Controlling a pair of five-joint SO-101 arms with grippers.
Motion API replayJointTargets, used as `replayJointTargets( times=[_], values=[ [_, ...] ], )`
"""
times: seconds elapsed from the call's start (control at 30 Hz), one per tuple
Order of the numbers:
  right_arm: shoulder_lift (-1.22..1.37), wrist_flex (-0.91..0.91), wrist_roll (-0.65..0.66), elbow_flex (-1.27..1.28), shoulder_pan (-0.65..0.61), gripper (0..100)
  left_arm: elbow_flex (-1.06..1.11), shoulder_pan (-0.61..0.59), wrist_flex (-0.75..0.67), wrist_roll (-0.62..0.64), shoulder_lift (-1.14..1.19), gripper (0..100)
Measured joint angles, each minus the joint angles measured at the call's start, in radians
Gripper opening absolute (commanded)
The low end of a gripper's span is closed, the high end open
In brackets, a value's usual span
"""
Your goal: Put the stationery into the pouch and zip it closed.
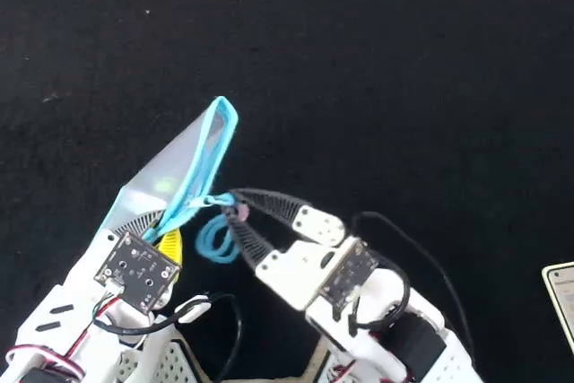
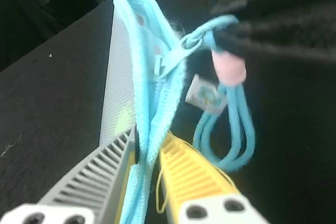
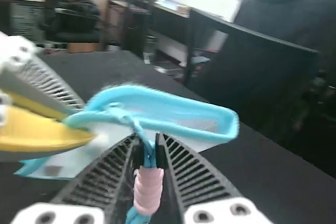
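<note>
The pouch (image 1: pixel 184 163) is clear with light blue zip tape and is held up above the black table by both grippers. My left gripper (image 1: pixel 169 226), grey and yellow fingered, is shut on the pouch's edge (image 2: pixel 142 145) near the zip's end. My right gripper (image 1: pixel 235 211), with black fingers, is shut on the blue cord loop (image 1: pixel 215 239) of the zip pull (image 3: pixel 147 156), by its pink bead (image 3: pixel 148 190). The cord (image 2: pixel 226 135) hangs down from the slider (image 2: pixel 173 59). What is inside the pouch I cannot make out.
A black cloth (image 1: pixel 377 69) covers the table, with free room at the back and to both sides. The corner (image 1: pixel 562 298) of a pale-framed device lies at the right edge. A dark chair (image 3: pixel 247 77) stands behind the table.
</note>
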Motion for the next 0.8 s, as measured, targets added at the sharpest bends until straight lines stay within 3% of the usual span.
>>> replayJointTargets(
  times=[0.3,0.53,0.67,0.8],
  values=[
    [0.0,-0.17,0.0,0.14,0.173,1.1,0.006,0.014,0.002,0.0,0.0,3],
    [0.0,-0.252,-0.038,0.183,0.224,3.1,0.006,0.014,0.002,0.0,0.0,3],
    [0.0,-0.141,-0.1,0.124,0.216,13.4,0.006,0.014,0.002,0.0,0.0,3],
    [0.0,0.08,-0.127,-0.002,0.089,19.5,0.006,0.014,0.002,0.0,0.0,3]
  ],
)
